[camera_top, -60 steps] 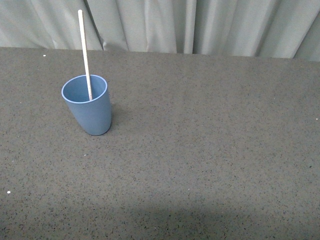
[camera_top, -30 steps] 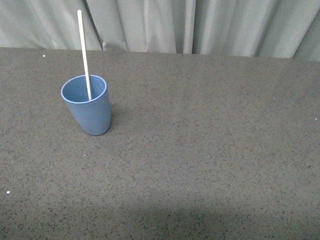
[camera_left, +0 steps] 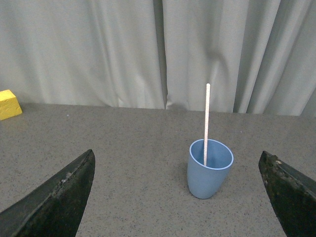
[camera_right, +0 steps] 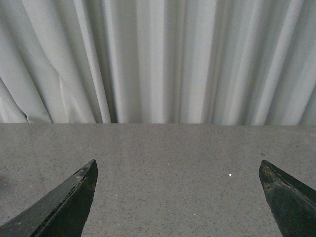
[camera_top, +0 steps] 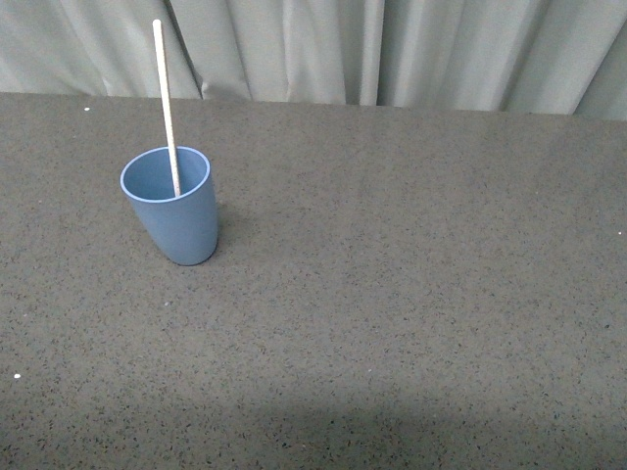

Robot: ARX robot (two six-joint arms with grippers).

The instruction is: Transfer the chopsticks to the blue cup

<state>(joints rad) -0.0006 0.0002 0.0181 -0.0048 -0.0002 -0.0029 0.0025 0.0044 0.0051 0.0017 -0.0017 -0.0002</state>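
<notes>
From the body camera, neither arm shows. The blue cup (camera_top: 168, 206) stands upright on the dark speckled table (camera_top: 411, 294), toward the robot's left and in the far half of the surface. The chopsticks (camera_top: 165, 103), one thin cream-white stick, stand in the cup with the lower end inside, leaning on the rim and tilted slightly to the left at the top, which rises well above the rim and in front of the grey curtain (camera_top: 392, 49).

Ahead of the left gripper (camera_left: 177, 197), in the left wrist view, the cup (camera_left: 209, 168) stands between the lines of the two dark fingers (camera_left: 59, 197), well apart from both and nearer the finger on the cup's side. The stick (camera_left: 206, 123) rises nearly straight from the cup. The fingers are spread wide with nothing between them. A yellow block (camera_left: 10, 104) lies far off on the table by the curtain, beyond the other finger.

Before the right gripper (camera_right: 177, 197), in the right wrist view, only bare table (camera_right: 173, 168) and curtain (camera_right: 158, 59) appear. Its two dark fingers (camera_right: 59, 202) are likewise spread wide and hold nothing. Neither cup nor stick shows in this view.
</notes>
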